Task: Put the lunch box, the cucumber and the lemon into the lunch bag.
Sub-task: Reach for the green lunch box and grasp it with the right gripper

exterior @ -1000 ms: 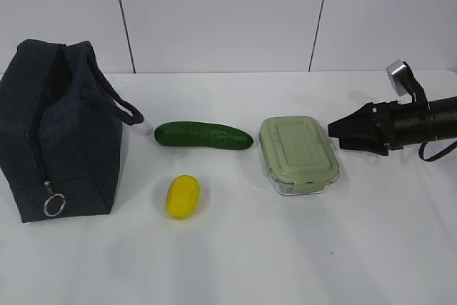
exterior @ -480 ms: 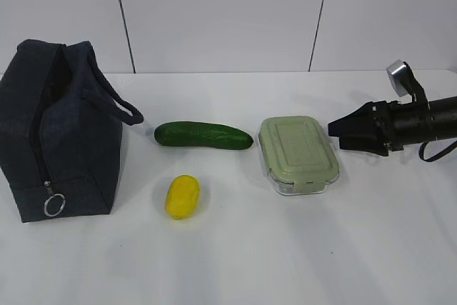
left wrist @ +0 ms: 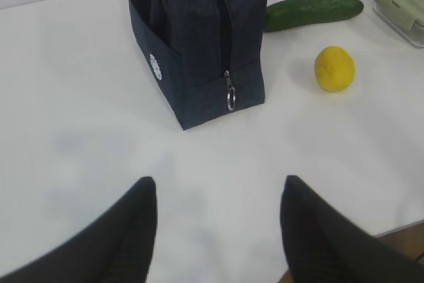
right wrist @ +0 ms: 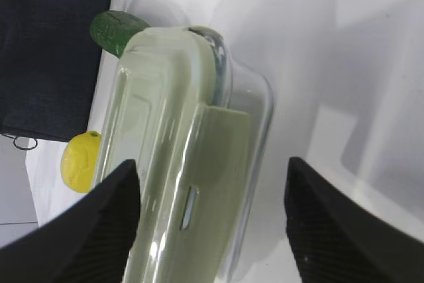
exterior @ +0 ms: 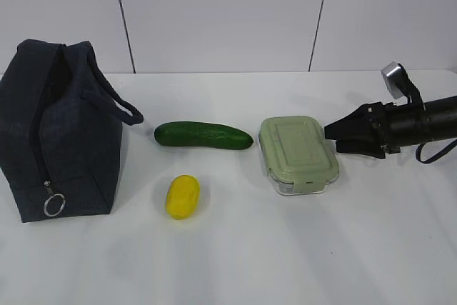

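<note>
1 right tool (exterior: 330, 133) nearer lunch box (exterior: 296, 153) — open

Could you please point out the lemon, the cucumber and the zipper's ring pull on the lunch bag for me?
lemon (exterior: 183, 196): exterior view, middle of its yellow skin.
cucumber (exterior: 203, 136): exterior view, middle of its dark green body.
ring pull (exterior: 54, 205): exterior view, on the metal ring, low on the lunch bag (exterior: 71, 141).

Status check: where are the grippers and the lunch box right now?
Right gripper open at lunch box, not gripping. Left gripper open, short of lunch bag. Nothing blocking.
</note>
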